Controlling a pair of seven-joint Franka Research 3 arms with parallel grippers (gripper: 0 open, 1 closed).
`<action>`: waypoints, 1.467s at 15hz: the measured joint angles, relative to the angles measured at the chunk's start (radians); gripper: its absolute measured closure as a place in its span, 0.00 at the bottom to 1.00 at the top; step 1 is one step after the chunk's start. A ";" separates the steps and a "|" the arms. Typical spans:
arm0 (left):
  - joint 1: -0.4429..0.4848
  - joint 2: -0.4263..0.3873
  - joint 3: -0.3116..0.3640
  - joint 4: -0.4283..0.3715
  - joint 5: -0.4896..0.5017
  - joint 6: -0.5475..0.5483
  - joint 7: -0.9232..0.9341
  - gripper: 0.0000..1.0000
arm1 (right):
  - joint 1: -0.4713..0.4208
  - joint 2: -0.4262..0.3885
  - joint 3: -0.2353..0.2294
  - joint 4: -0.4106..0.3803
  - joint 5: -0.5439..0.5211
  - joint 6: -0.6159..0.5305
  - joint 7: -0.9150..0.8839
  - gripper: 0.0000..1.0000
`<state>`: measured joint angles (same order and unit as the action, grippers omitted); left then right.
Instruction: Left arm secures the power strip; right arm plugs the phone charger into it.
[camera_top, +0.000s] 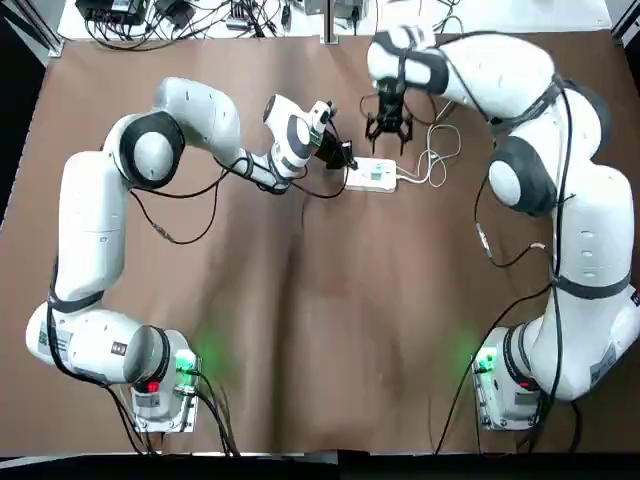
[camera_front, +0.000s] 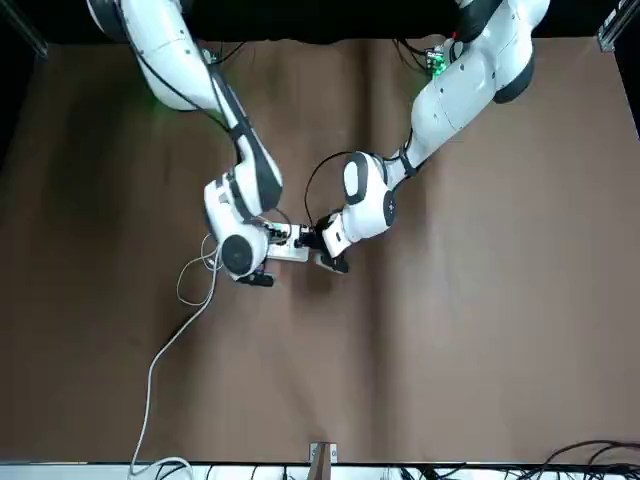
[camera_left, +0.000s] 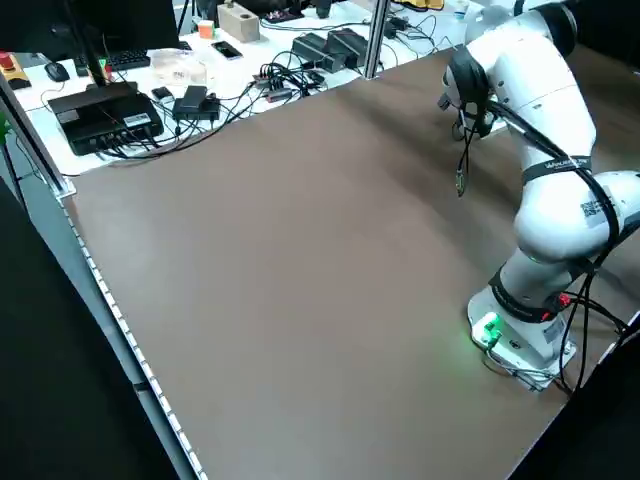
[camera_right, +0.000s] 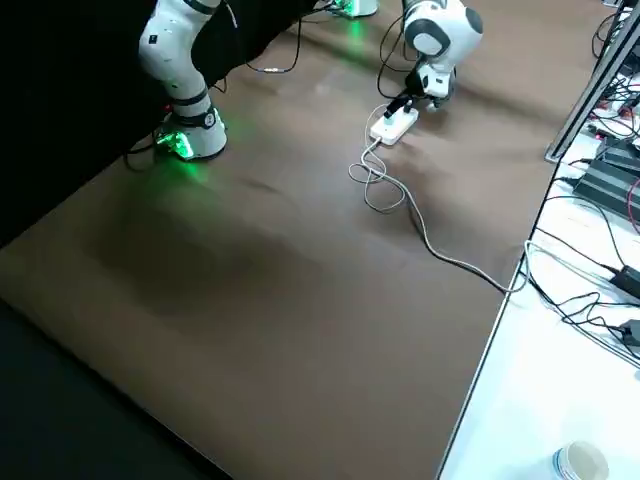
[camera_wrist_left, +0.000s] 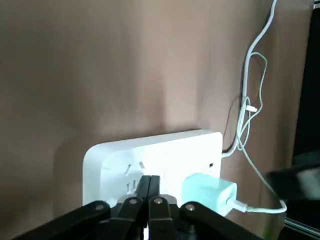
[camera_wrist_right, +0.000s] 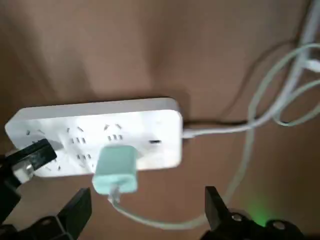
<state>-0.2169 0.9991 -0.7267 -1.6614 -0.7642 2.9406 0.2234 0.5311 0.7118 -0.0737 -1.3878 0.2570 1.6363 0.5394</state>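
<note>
The white power strip (camera_top: 372, 176) lies flat at the far middle of the table. The teal phone charger (camera_wrist_right: 116, 168) sits plugged into its top face, also clear in the left wrist view (camera_wrist_left: 207, 192), with its thin white cable (camera_top: 436, 160) looping off to the right. My left gripper (camera_top: 346, 159) is shut, its joined fingertips (camera_wrist_left: 150, 183) pressing on the strip's left end (camera_wrist_left: 115, 160). My right gripper (camera_top: 388, 130) hovers open just behind and above the strip, fingers (camera_wrist_right: 80, 202) spread wide of the charger and touching nothing.
The strip's thick white cord (camera_right: 450, 260) trails across the brown table to the far edge. Beyond that edge a white bench holds cables and electronics (camera_left: 100, 110). Both arm bases (camera_top: 165, 385) glow green at the near side.
</note>
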 joint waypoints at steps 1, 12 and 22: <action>0.000 0.000 0.000 0.000 0.000 0.000 0.000 0.96 | -0.029 -0.001 -0.001 0.033 0.000 -0.049 0.000 0.00; -0.012 0.004 0.015 0.057 0.000 0.014 -0.020 0.98 | -0.468 -0.032 -0.007 0.308 0.001 -0.252 -0.411 0.00; -0.002 -0.144 0.156 0.099 0.059 -0.323 -0.068 0.99 | -0.589 -0.346 -0.003 0.325 -0.102 -0.283 -0.474 0.00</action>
<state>-0.2191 0.8555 -0.5704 -1.5628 -0.7055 2.6171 0.1557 -0.0579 0.3662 -0.0771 -1.0625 0.1550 1.3531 0.0654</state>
